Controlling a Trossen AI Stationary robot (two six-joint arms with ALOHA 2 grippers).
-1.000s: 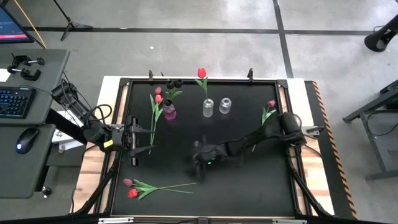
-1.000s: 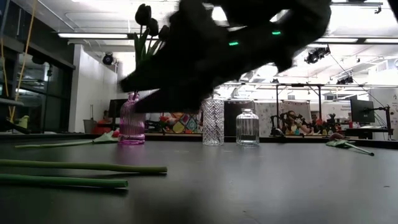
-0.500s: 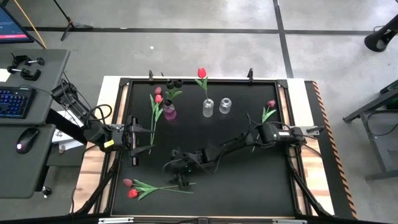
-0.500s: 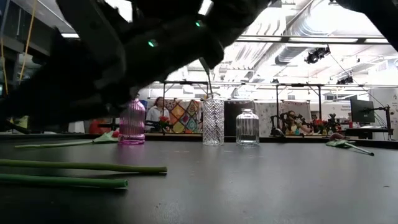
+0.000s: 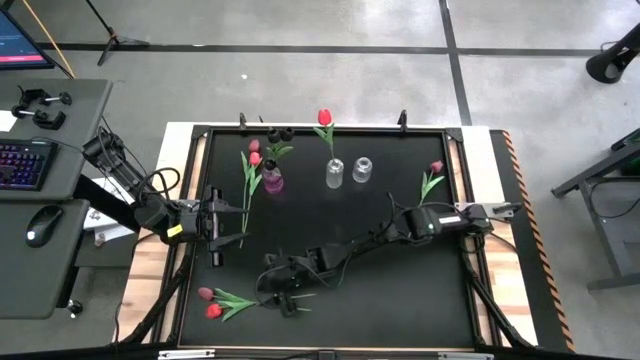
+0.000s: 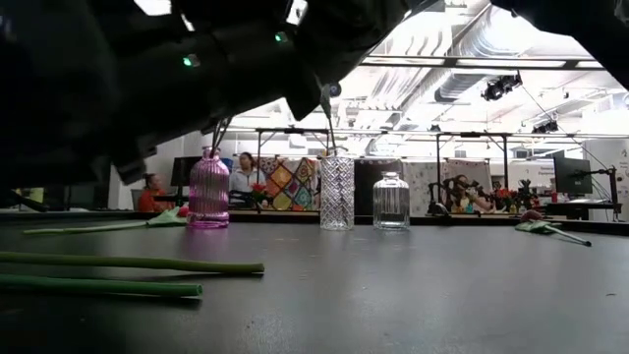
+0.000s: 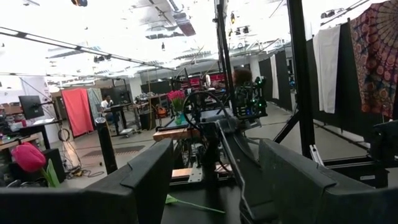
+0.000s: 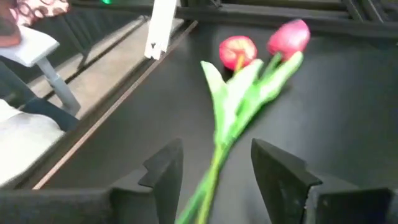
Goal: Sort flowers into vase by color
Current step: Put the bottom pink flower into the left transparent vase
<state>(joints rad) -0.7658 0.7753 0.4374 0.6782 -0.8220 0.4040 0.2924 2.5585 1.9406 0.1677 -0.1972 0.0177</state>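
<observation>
Two tulips lie side by side near the table's near-left corner, one red head (image 5: 213,310) (image 8: 237,50) and one pink head (image 5: 205,293) (image 8: 289,36). Their green stems (image 8: 214,158) (image 6: 128,264) run toward the right. My right gripper (image 5: 281,298) (image 8: 217,152) is open just above those stems, one finger on each side, touching nothing that I can see. The pink vase (image 5: 272,182) holds dark tulips. One clear vase (image 5: 334,172) holds a red tulip (image 5: 324,118), and the other clear vase (image 5: 362,170) stands bare. My left gripper (image 5: 218,228) (image 7: 214,168) waits open at the left edge.
Two pink tulips (image 5: 250,165) lie on the table left of the pink vase. Another tulip (image 5: 432,178) lies near the right edge. The right arm (image 5: 400,228) stretches across the table's middle. The raised table rim (image 8: 112,118) runs close beside the two tulips.
My right gripper has swung from the table's middle toward the near-left corner and come down over the stems of the two lying tulips. The tulips have not moved.
</observation>
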